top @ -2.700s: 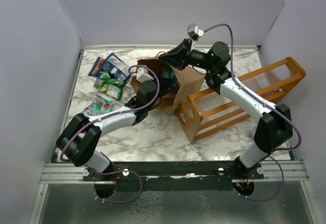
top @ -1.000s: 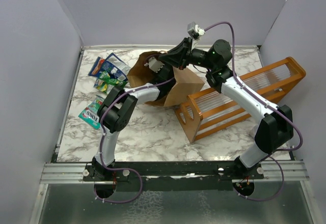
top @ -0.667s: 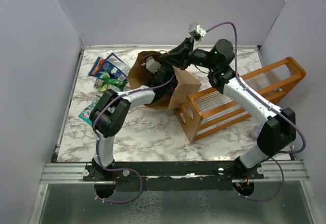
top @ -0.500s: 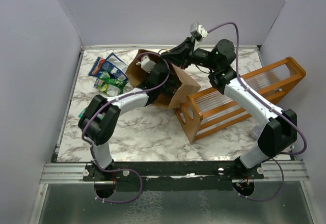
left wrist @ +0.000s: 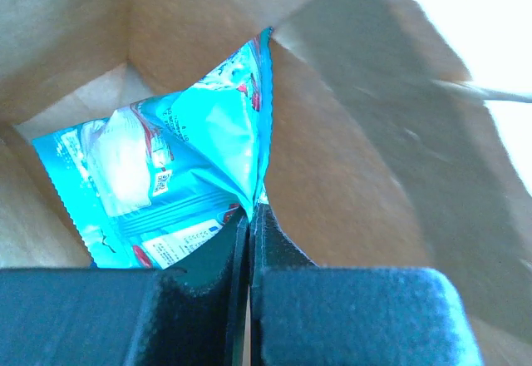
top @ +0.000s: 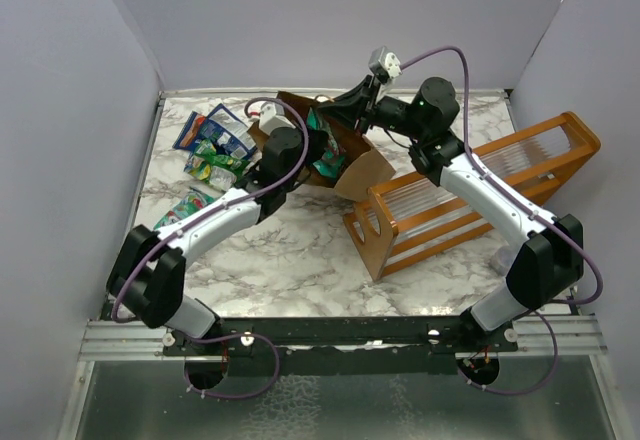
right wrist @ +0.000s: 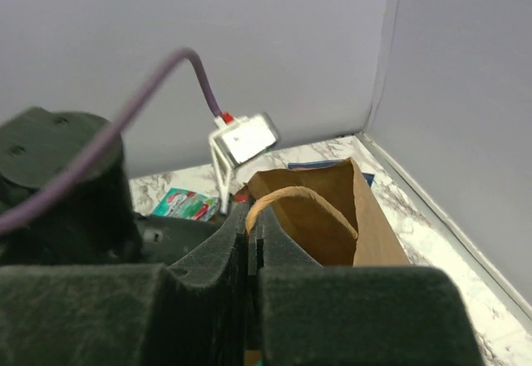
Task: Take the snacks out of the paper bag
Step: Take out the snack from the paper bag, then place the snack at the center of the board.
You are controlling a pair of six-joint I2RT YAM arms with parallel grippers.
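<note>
- While the paper bag (top: 365,170) lies tipped over on the marble table (top: 300,250) with its mouth turned toward the left arm, the left gripper (left wrist: 249,220) reaches into that mouth.
- Its jaws are pressed together on the corner of a teal snack packet (left wrist: 166,175).
- In the left wrist view the packet hangs from that pinched corner, with the bag's brown walls all around it. From above, part of the same teal packet shows inside the opening.
- The right gripper (right wrist: 252,225) is at the bag's far upper rim. Its jaws are clamped tight on the thin twisted paper handle (right wrist: 303,200), which arches out from between them over the bag's opening.
- Other snacks lie on the table to the left of the bag, the nearest of them close beside it:
  - a blue-and-white packet (top: 208,128) lies farthest back;
  - green packets (top: 215,165) lie just in front of it and overlap it;
  - a teal-and-white packet (top: 190,205) lies nearer the arm bases.
- An orange wooden rack (top: 480,190) with clear slats lies to the right of the bag, its left end just beside the bag's bottom.
</note>
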